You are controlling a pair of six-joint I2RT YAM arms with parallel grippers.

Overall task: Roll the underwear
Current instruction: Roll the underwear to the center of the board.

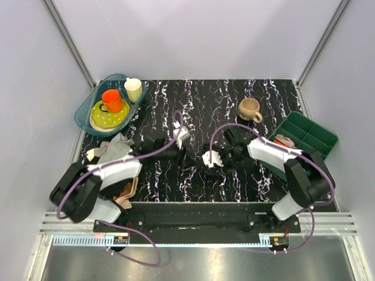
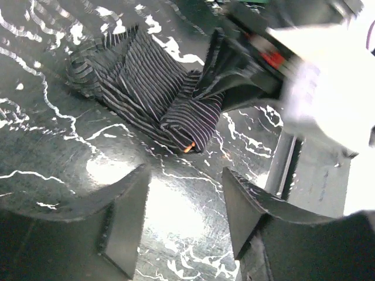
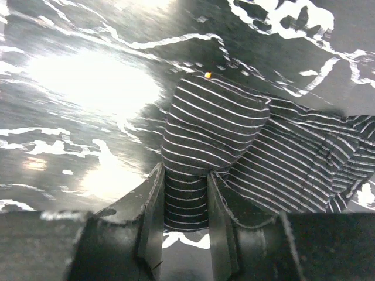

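One underwear (image 3: pixel 234 134) lies on the black marbled tabletop (image 1: pixel 193 96), near the middle of the overhead view. It is partly folded into a thick striped bundle, with a looser flap spreading toward the right of the right wrist frame. One teal tray (image 1: pixel 82 114) in the upper left holds one yellow-green plate (image 1: pixel 102 123), one orange cup (image 1: pixel 112 100) and one cream cup (image 1: pixel 133 89). One tan mug (image 1: pixel 249 109) stands alone at the upper right, one green bin (image 1: pixel 307 132) sits at the right edge, and one pile of grey and beige clothes (image 1: pixel 115 147) lies at the left. The right fingers (image 3: pixel 149 222) stand narrowly apart, with a fold of the striped fabric pinched between them at the bottom of that frame. The left fingers (image 2: pixel 126 222) are spread wide with only bare tabletop between them, short of the bundle and touching nothing. From above, the dark garment is hard to pick out against the dark tabletop. The right arm (image 2: pixel 316 76) is a pale blur at the upper right of the left wrist view. The flap's far end is cut off by the right frame edge, and a tiny orange speck on the bundle is too small to identify.
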